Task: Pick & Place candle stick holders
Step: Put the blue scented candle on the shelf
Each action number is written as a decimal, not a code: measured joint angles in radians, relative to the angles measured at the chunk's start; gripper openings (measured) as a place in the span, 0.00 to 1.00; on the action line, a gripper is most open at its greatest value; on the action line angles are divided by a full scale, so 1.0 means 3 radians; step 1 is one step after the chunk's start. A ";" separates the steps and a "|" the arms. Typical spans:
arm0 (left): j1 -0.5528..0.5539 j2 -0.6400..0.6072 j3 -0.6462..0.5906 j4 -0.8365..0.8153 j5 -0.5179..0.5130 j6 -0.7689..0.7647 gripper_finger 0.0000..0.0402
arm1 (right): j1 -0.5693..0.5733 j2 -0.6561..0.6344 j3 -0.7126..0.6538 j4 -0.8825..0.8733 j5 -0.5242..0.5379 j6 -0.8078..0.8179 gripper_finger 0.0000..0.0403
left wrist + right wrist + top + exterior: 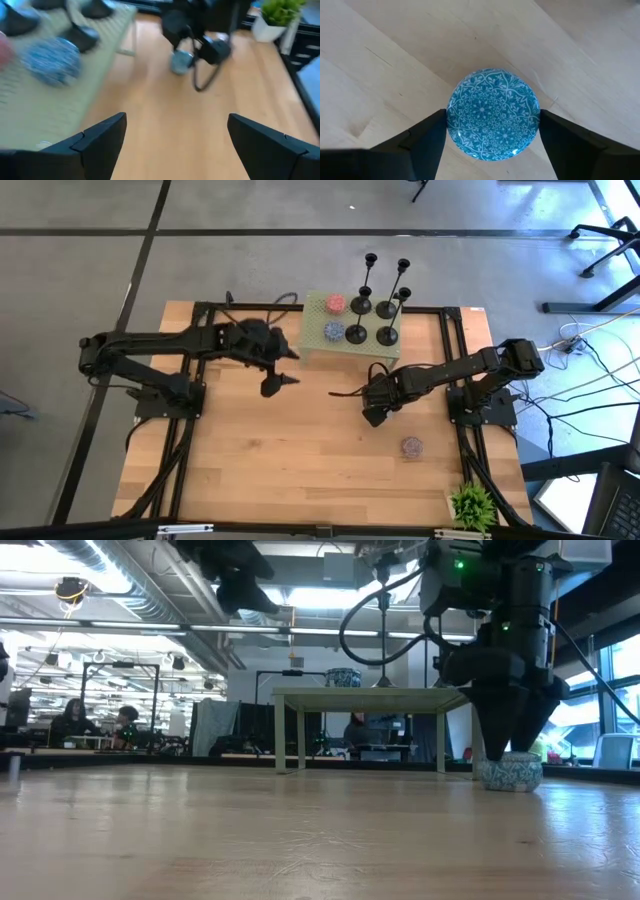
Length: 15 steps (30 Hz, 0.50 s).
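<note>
Several black candle stick holders (386, 334) stand by their round bases on a small green stand (318, 345) at the table's far side. My right gripper (375, 412) points down near the table's middle, shut on a small round blue-patterned piece (492, 116) that sits on the wood. My left gripper (288, 368) hangs open in the air, close to the stand's near left corner. Nothing is between its fingers (102, 142). Beyond those fingers the left wrist view shows the stand, four black bases (82, 35) and my right gripper (200, 30). My right gripper comes from above, pointing down, with one finger (427, 135) on each of two opposite sides of the blue piece's round rim (451, 117). The piece sits flat on the table (510, 772), pinched between the fingers.
A red round piece (335, 304) and a blue one (333, 332) lie on the stand beside the holders. A purple round piece (411, 446) lies near the right arm, and a small green plant (472, 505) stands at the near right corner. The table's near half is mostly bare wood.
</note>
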 joint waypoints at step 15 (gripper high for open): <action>-0.0720 0.0000 -0.0770 0.0418 -0.0602 -0.1802 0.86 | 0.0112 0.0014 0.0328 0.0165 0.0126 -0.0441 0.66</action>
